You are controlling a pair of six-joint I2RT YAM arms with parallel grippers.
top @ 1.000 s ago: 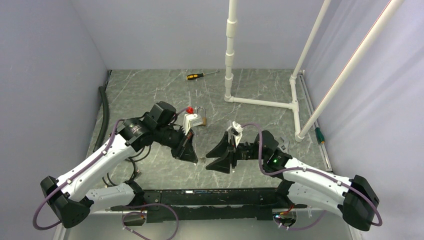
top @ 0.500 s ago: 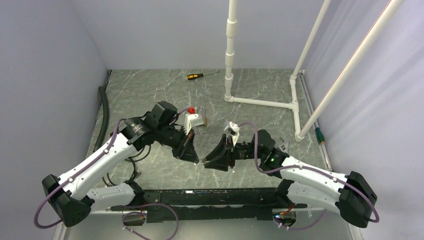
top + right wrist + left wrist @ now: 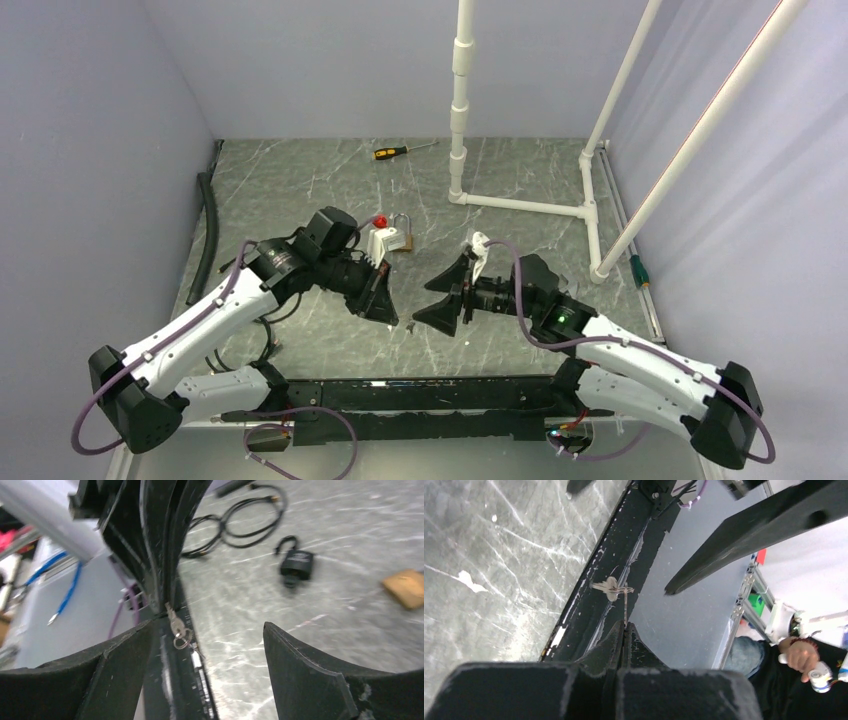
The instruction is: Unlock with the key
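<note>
My left gripper (image 3: 388, 312) is shut on a thin metal ring with small silver keys (image 3: 611, 587) dangling from its tips (image 3: 624, 626). My right gripper (image 3: 420, 303) is wide open and empty, facing the left gripper's tips from the right. In the right wrist view the keys (image 3: 176, 628) hang close to the left one of my open right fingers (image 3: 120, 660), with the gap (image 3: 207, 625) beside them. One right finger (image 3: 744, 532) crosses the left wrist view. A brass padlock (image 3: 397, 241) with a silver shackle lies on the table behind the left gripper.
A small red object (image 3: 380, 221) sits on the left gripper's camera cable. A yellow-handled screwdriver (image 3: 392, 152) lies at the back. A white pipe frame (image 3: 520, 205) stands at the back right. Black cables (image 3: 262, 325) and a small black object (image 3: 297, 565) lie left. A black rail (image 3: 420, 392) runs along the near edge.
My right gripper has moved a little sideways and turned, its open jaws now closer to level with the left gripper's tips. The left gripper has hardly moved, still holding the keys.
</note>
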